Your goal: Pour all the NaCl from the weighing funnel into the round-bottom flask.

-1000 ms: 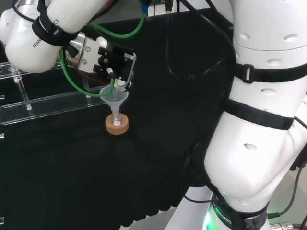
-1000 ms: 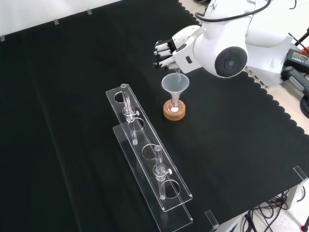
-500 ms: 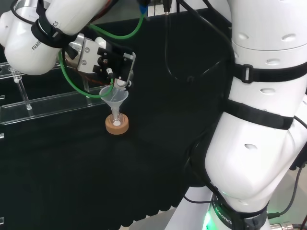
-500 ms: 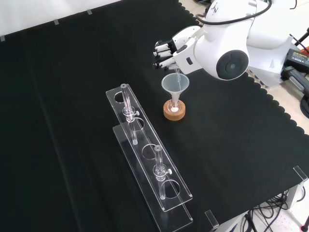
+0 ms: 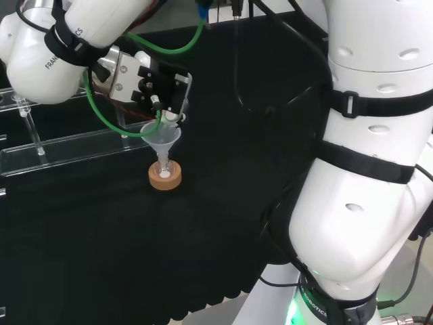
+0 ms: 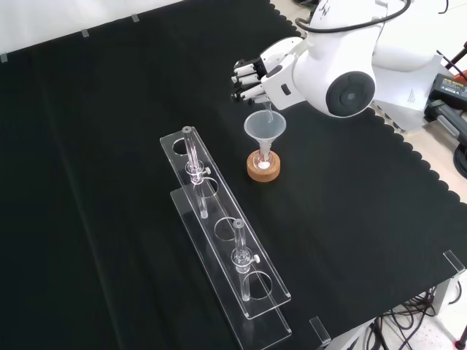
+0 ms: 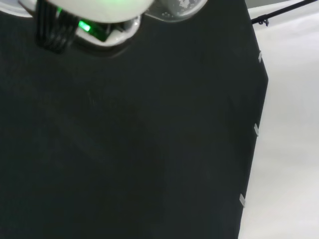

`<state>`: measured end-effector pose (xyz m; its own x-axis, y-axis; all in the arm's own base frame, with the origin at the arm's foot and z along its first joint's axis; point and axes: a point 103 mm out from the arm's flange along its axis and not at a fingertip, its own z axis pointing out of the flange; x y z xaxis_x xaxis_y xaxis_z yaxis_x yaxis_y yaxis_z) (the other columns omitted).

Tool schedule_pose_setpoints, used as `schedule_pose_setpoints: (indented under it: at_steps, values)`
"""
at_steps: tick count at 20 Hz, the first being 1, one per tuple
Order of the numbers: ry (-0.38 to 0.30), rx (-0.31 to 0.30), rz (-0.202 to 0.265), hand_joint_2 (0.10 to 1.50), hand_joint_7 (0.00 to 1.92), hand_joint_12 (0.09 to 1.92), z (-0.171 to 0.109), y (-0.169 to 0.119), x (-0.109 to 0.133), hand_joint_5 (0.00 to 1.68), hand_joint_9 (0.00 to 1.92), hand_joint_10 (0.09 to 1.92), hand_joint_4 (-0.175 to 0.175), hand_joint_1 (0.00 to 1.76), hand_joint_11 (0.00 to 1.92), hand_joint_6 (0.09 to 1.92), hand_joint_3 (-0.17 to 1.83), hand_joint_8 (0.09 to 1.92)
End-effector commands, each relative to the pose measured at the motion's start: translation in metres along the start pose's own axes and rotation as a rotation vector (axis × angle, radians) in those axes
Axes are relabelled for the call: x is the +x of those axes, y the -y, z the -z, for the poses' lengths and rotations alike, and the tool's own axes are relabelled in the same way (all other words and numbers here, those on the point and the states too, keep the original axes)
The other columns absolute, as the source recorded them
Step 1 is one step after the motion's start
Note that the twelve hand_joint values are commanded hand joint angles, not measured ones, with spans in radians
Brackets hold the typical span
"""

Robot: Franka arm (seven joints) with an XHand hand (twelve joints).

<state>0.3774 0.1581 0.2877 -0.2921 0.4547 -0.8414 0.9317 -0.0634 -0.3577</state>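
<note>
Hand curled over the funnel

The hand [image 6: 255, 79] has fingers [image 6: 244, 82] curled, pinching a thin clear weighing funnel [image 6: 268, 114] tilted into the wide funnel [image 6: 264, 128]. At 6 o'clock below, the round-bottom flask [image 6: 263, 158] sits on its cork ring [image 6: 263, 168]; rack [image 6: 219, 233] at 8 o'clock.

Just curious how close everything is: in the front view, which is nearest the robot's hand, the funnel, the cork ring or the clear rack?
1. Funnel, right beneath the hand.
2. Cork ring, under the funnel.
3. Clear rack, off to the lower left.
</note>
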Motion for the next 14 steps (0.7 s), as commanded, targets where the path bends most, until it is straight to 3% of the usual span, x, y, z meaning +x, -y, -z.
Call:
schedule_pose_setpoints:
  at_steps: [1,8,14]
  values:
    - [-0.047,-0.009,0.005,0.63,0.43,1.03,-0.004,0.002,-0.004,1.28,0.83,0.37,0.175,1.13,0.81,0.68,0.70,0.68]
    - [-0.131,-0.005,0.011,0.63,0.43,1.02,-0.016,0.002,-0.014,1.28,0.83,0.37,0.175,1.13,0.81,0.68,0.70,0.68]
    - [-0.250,-0.011,0.023,0.63,0.43,1.02,-0.027,0.001,-0.026,1.28,0.83,0.37,0.175,1.13,0.81,0.67,0.70,0.68]
